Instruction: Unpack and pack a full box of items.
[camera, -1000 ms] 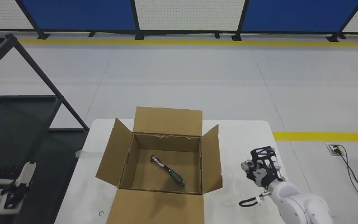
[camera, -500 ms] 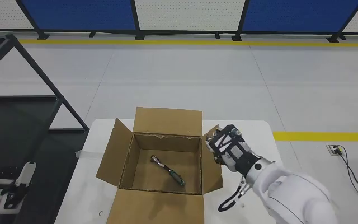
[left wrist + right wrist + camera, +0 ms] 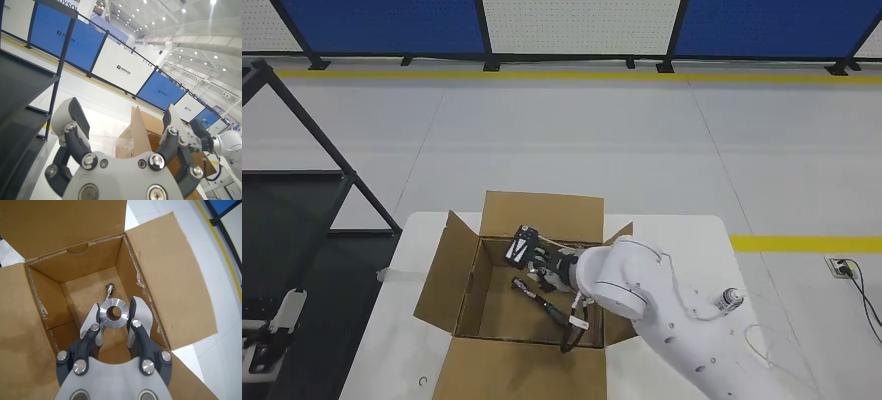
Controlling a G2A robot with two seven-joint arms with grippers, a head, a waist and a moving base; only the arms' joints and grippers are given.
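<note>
An open cardboard box [image 3: 542, 215] stands on the white table [image 3: 682, 240]. A ratchet wrench [image 3: 550, 310] lies on its floor. My right gripper [image 3: 525, 247] hangs over the box's opening, near the back wall. In the right wrist view this gripper [image 3: 114, 306] is shut on a silver metal ring [image 3: 114, 313], held above the ratchet wrench [image 3: 109, 291] and inside the box walls [image 3: 90, 256]. My left gripper [image 3: 122, 106] is open with nothing between its fingers, off to the side of the box flap [image 3: 140, 132].
A black shelf rack [image 3: 302, 200] stands to the left of the table. A scrap of clear plastic [image 3: 124, 142] lies on the table beside the box. The box's four flaps stand open outward.
My right arm has swung from the table's right side leftward, and its gripper now hangs over the box. The ratchet wrench has not moved.
</note>
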